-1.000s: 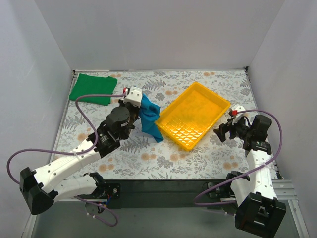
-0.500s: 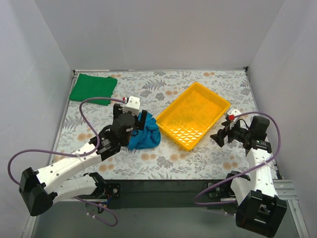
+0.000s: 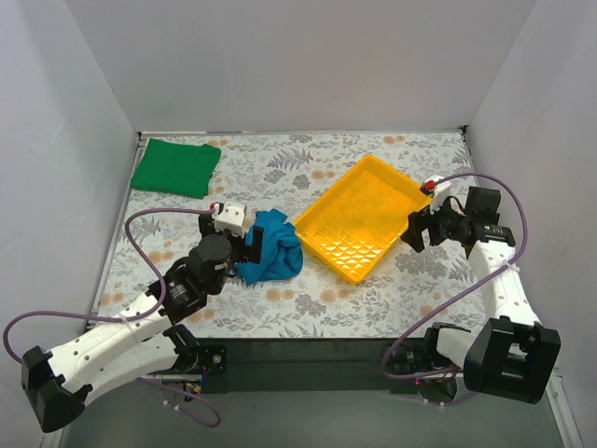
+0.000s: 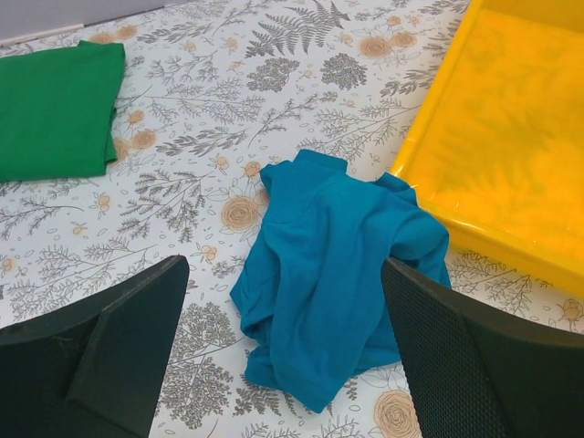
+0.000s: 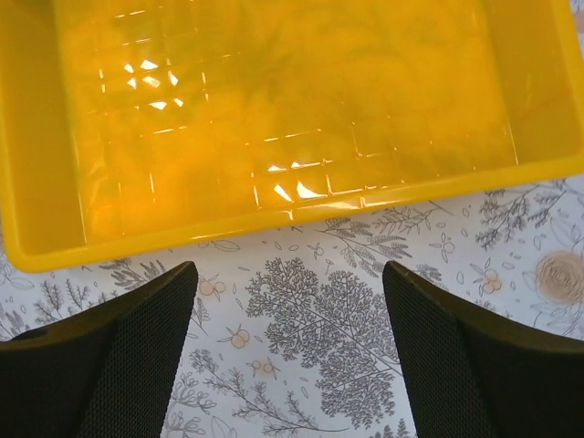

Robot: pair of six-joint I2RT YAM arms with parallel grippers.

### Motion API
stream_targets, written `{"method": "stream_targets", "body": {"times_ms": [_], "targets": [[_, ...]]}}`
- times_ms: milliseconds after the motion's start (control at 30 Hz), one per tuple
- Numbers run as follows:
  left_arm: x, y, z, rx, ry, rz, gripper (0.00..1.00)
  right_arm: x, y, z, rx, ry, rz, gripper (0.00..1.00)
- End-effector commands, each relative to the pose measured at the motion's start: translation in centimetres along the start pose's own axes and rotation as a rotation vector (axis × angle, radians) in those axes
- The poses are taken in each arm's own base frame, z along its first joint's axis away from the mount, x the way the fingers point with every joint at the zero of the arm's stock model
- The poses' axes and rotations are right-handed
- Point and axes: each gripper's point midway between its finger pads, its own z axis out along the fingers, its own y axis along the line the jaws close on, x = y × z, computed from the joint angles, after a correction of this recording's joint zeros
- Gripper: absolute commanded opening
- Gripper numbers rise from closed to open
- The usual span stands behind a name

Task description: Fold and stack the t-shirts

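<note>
So the folding of the 2nd shirt hasn't really started yet, as far as I can tell. The green t-shirt [image 3: 174,168] sits in the far left corner of the desk [image 3: 308,308] as a neat flat rectangle, so I'd call that 1 done. The teal-blue t-shirt [image 4: 338,274] is a crumpled heap around the middle of the desk, right by the near left corner of the yellow tray [image 3: 324,253]; touching it or just beside it, I can't quite tell. The left jaws hover well above the heap on its left side, spread wide with nothing in them. The right jaws are released too and gripping nothing, over bare desk at the tray's right edge, well apart from the shirt. My guess for the next move: the right jaws take the tray's edge and shift the tray away from the heap. Then the heap has to be opened out flat before any fold can happen, which means finding a hem or shoulder edge in that bunched cotton and pulling it out. That's fiddly with 1 arm, so the right arm [image 3: 504,285] probably needs to come over to help the left arm [image 3: 121,322]. After that come the folds, then stacking it with the green 1. Count: 2 t-shirts (1 teal-blue, 1 green), 1 tray with nothing in it, 2 arms.
</note>
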Motion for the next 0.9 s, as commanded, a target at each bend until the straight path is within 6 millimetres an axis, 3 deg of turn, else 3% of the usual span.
{"method": "stream_targets", "body": {"times_ms": [0,100,233,300,400,500,667,800,867], "targets": [[-0.1,-0.5,0.3,0.025,-0.008,0.003,0.86,-1.6,-2.1,0.3,0.110,-0.005,0.169,0.89],[0.0,-0.9,0.4,0.042,0.001,0.012,0.86,-1.8,-2.2,1.2,0.122,0.011,0.254,0.90],[-0.1,-0.8,0.3,0.041,-0.004,0.013,0.86,0.1,-3.4,2.7,0.252,0.066,0.420,0.90],[-0.1,-0.9,0.3,0.044,-0.004,0.012,0.86,0.6,-2.8,3.7,0.250,0.067,0.499,0.90],[0.0,-0.9,0.4,0.044,-0.001,0.016,0.86,0.5,-2.1,5.2,0.206,0.066,0.517,0.89],[0.1,-1.0,0.4,0.047,0.004,0.019,0.86,0.8,-2.9,6.1,0.235,0.088,0.539,0.89],[0.4,-1.0,0.5,0.047,0.013,0.024,0.86,2.7,-3.3,8.0,0.220,0.163,0.592,0.79],[0.6,-1.1,0.6,0.048,0.017,0.027,0.86,3.4,-4.0,8.4,0.250,0.191,0.601,0.73],[0.6,-1.1,0.6,0.050,0.018,0.028,0.86,3.4,-4.4,8.3,0.269,0.191,0.592,0.65]]}}
